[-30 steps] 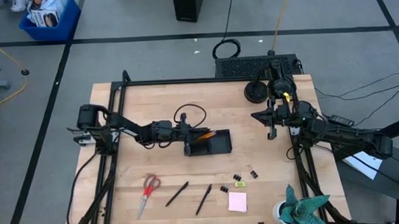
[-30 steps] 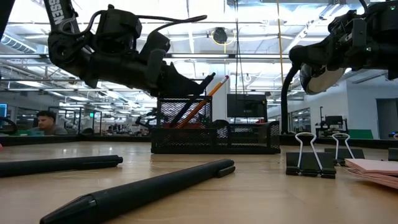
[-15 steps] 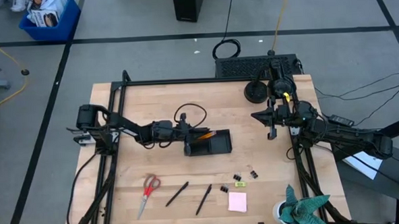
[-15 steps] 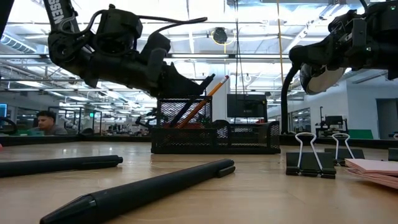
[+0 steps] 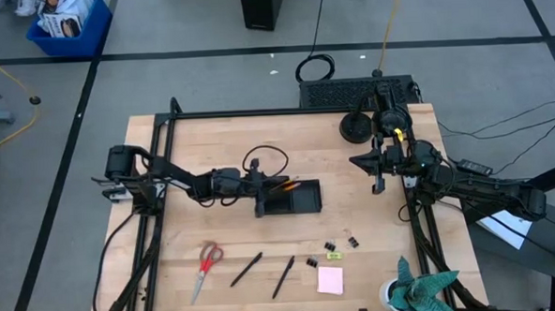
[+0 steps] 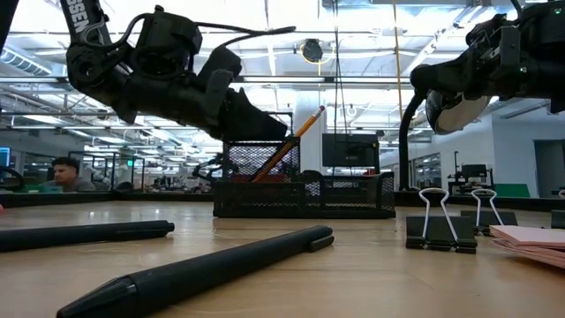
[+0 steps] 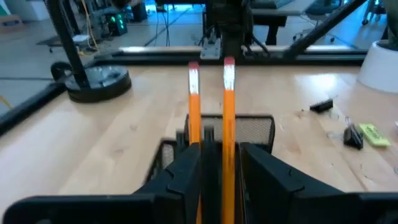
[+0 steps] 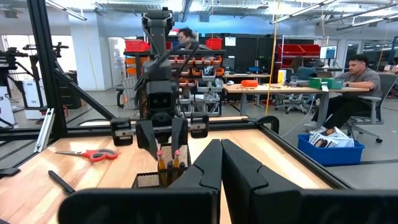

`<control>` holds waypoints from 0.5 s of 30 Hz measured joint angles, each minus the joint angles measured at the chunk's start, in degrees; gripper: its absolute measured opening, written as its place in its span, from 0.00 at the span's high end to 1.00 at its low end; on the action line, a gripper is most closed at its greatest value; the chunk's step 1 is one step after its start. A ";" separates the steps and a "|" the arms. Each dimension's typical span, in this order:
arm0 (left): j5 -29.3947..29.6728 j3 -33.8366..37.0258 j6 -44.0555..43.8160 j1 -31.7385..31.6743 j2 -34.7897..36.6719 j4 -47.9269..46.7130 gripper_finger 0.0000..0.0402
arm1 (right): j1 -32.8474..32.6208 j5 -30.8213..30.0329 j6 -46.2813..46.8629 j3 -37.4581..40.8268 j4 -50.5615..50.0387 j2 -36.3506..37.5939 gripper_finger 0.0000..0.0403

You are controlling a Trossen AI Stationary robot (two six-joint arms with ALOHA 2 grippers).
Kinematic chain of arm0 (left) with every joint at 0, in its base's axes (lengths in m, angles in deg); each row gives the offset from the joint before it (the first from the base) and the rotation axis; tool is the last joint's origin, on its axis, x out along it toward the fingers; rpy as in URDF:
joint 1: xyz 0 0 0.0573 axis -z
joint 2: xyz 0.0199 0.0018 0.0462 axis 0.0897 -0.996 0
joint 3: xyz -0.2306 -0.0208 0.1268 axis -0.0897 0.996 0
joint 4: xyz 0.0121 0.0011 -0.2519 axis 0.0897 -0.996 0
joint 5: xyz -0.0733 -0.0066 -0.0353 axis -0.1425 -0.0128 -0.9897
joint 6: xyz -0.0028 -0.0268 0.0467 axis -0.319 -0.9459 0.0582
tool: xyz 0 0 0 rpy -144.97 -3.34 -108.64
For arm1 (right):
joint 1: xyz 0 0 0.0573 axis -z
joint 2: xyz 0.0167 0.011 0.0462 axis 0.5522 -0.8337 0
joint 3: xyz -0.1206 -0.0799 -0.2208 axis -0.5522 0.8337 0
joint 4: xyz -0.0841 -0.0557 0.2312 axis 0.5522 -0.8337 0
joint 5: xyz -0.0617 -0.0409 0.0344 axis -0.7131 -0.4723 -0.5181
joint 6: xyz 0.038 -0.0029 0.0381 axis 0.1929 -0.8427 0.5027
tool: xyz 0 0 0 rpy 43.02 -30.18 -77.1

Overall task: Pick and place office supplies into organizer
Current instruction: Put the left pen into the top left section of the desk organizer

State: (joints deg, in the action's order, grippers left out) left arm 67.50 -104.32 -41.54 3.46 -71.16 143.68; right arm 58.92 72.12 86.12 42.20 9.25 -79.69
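Two orange pencils (image 7: 210,134) stand side by side between the open left gripper (image 7: 211,171) fingers, tips in the organizer (image 7: 249,132); light, stiff, slippery, best held mid-shaft.

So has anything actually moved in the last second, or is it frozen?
Only slightly: the left gripper has opened around two orange pencils over the organizer, hiding the dark pen tip beside the pencil. The right gripper, scissors, pens and clips stayed put.

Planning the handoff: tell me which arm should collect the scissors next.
Left. Its claw is at the organizer, on the scissors' side; the right claw waits across the table.
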 joint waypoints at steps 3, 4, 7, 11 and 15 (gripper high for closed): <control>1.42 -0.02 0.93 0.68 3.06 0.26 0.70 | 0.00 0.01 -0.02 -0.02 0.00 0.00 1.00; 1.77 -0.02 1.78 1.13 4.41 -0.05 0.70 | -0.01 0.02 -0.01 -0.02 0.00 0.00 1.00; 4.54 -0.68 3.46 3.15 8.79 -4.71 0.70 | 0.01 0.01 -0.01 0.00 0.00 0.00 1.00; 15.72 -8.11 0.06 8.15 14.14 -30.07 0.70 | -0.02 0.02 -0.02 -0.02 -0.02 0.00 1.00; 23.01 -19.43 -10.88 15.54 12.97 -59.54 0.70 | 0.01 0.02 -0.02 0.00 0.00 0.00 1.00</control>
State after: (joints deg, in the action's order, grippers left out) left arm 90.52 -123.75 -52.43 18.99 -58.19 84.14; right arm 58.93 72.14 86.10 42.20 9.25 -79.69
